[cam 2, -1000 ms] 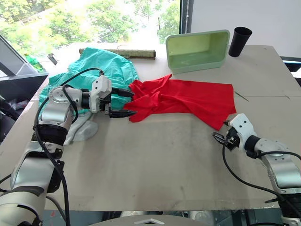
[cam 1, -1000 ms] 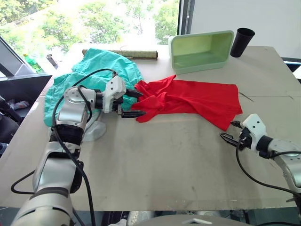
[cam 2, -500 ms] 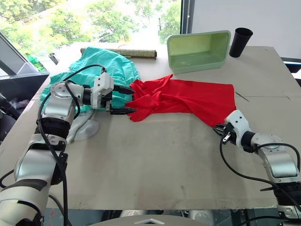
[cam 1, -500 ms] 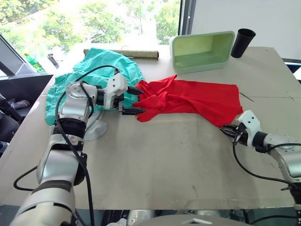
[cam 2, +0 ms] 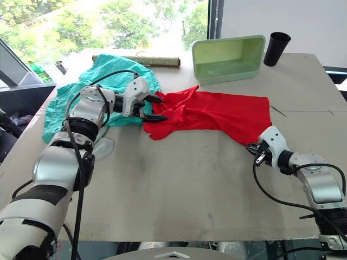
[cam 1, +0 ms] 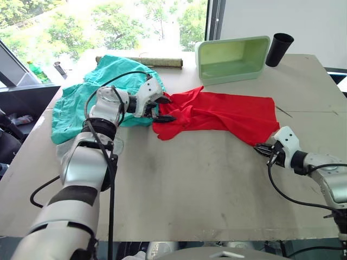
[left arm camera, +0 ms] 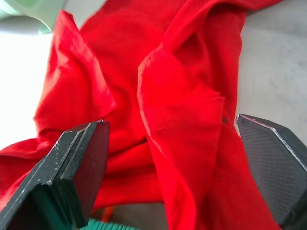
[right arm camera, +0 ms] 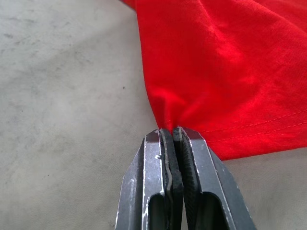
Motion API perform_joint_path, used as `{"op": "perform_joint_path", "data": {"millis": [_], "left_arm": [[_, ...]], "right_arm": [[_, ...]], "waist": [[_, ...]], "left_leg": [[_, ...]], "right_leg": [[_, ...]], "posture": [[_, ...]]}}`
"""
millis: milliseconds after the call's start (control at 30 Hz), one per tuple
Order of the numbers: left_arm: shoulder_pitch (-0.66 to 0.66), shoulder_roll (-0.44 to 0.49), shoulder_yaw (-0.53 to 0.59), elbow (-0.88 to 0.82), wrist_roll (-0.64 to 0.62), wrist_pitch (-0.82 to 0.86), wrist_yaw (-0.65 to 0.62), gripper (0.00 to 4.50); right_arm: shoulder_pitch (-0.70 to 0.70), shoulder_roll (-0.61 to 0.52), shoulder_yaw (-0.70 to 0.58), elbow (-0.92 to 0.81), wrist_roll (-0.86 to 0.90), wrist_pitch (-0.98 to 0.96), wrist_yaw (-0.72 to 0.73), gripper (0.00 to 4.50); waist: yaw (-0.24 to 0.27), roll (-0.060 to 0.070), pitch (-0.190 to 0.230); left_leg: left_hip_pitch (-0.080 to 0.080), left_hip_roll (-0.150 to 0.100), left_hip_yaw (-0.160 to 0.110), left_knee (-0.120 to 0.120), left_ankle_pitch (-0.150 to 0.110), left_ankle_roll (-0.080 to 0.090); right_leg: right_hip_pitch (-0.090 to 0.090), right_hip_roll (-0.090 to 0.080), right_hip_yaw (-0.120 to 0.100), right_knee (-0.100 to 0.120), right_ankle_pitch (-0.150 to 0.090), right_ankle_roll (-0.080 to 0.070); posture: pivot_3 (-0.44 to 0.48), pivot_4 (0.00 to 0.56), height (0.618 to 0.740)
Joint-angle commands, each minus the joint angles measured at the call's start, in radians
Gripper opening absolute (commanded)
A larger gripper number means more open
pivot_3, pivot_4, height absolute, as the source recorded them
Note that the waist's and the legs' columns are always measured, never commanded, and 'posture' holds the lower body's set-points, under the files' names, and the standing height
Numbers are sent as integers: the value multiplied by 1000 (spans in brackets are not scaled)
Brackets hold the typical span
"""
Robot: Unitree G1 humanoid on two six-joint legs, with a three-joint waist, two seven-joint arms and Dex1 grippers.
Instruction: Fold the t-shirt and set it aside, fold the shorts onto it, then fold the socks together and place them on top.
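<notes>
The red t-shirt (cam 1: 227, 112) lies crumpled across the middle of the table. My left gripper (cam 1: 165, 109) is open at the shirt's bunched left end, and in the left wrist view a raised red fold (left arm camera: 182, 124) sits between its fingers (left arm camera: 79, 165). My right gripper (cam 1: 261, 147) is shut on the shirt's near right corner, and the right wrist view shows the red hem (right arm camera: 192, 115) pinched at its tips (right arm camera: 170, 133). The teal shorts (cam 1: 100, 89) lie heaped at the back left. A light grey sock (cam 2: 104, 146) peeks out beside my left arm, mostly hidden.
A pale green bin (cam 1: 233, 57) lies on its side at the back, with a black cup (cam 1: 280, 47) to its right. A rolled tube (cam 1: 154, 62) rests along the far edge behind the shorts. The near half of the table (cam 1: 190, 189) is bare.
My right gripper moved to the shirt's right corner and shut on it. My left gripper, still open, moved right and further back onto the shirt's left end.
</notes>
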Motion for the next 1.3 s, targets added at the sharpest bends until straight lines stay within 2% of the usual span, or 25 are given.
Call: {"op": "perform_joint_path", "data": {"millis": [33, 167, 300, 400, 433, 633, 867, 967, 1033, 1067, 1100, 1167, 1300], "left_arm": [[-47, -21, -7, 55, 41, 37, 59, 4500], [-67, -50, -4, 93, 69, 68, 104, 4500], [-90, -77, 44, 106, 37, 118, 103, 4500], [-97, -84, 62, 108, 30, 138, 97, 3662], [-96, -84, 62, 108, 36, 138, 92, 3230], [-79, -70, 43, 108, 61, 146, 23, 77], [-70, -54, 45, 107, 75, 144, 18, 77], [-78, -49, 83, 106, 42, 144, 21, 77], [-83, -46, 94, 104, 35, 142, 28, 684], [-81, -48, 94, 102, 42, 132, 55, 823], [-78, -50, 90, 102, 52, 127, 76, 1365], [-65, -50, 72, 102, 74, 109, 81, 2171], [-56, -58, 53, 108, 103, 85, 119, 2171]], "right_arm": [[20, 6, 15, -39, -1, 5, -2, 29], [39, 7, 10, -58, -1, 6, -13, 29], [57, 9, -7, -74, 6, 13, -31, 29], [69, 5, -10, -84, 7, 14, -33, 0], [72, 4, -11, -87, 7, 15, -33, 0], [72, 2, -10, -87, 2, 13, -34, 0], [67, -1, -9, -78, -1, 4, -30, 0], [61, 4, -3, -72, -3, 0, -30, 0], [60, 6, 0, -71, -5, -3, -29, 0], [61, 7, 1, -70, -4, -4, -29, 0], [61, 8, 2, -70, -4, -5, -28, 0], [61, 10, 5, -69, -5, -6, -29, 0], [62, 13, 8, -73, -4, -5, -31, 0]], "waist": [[0, 0, 0], [0, -2, 1], [1, -3, 2], [1, -3, 2], [0, -3, 2], [0, -3, 2], [0, -3, 2], [0, -3, 2], [-1, -4, 2], [-1, -4, 2], [0, -4, 2], [0, -4, 2], [-1, -4, 2]], "left_leg": [[0, 0, 0, 0, 0, 0], [0, 0, 0, 0, 0, 0], [0, 0, 0, 0, 0, 0], [-1, 0, 0, 0, 0, 0], [-1, 0, 0, 0, 0, 0], [-1, 0, 0, 0, 0, 0], [-1, 0, 0, 0, 0, 0], [-1, 0, 0, 1, 0, 0], [-1, 0, 0, 1, 0, 0], [-1, 0, 0, 1, 0, 0], [-1, 0, 0, 1, 0, 0], [-1, 0, 0, 1, 0, 0], [0, 0, 0, 1, 0, 0]], "right_leg": [[0, 0, 0, 0, 0, 0], [0, 0, 0, 0, 0, 0], [0, 0, 0, 0, 0, 0], [0, 0, 0, 0, 0, 0], [0, 0, 0, 0, 0, 0], [-1, 0, 0, 0, 1, -1], [-1, 0, 0, 0, 2, -3], [-1, 0, 0, 0, 2, -4], [-1, 0, 0, 0, 2, -4], [-1, 0, 0, 0, 2, -4], [-1, 0, 0, 0, 2, -4], [-1, 0, 0, 0, 2, -4], [0, 0, 0, 1, 2, -4]], "posture": [[0, 150, 740], [0, 150, 740], [0, 150, 740], [0, 150, 740], [0, 150, 740], [0, 150, 740], [0, 150, 740], [0, 150, 740], [0, 150, 740], [0, 150, 740], [0, 150, 740], [0, 150, 740], [0, 150, 740]]}}
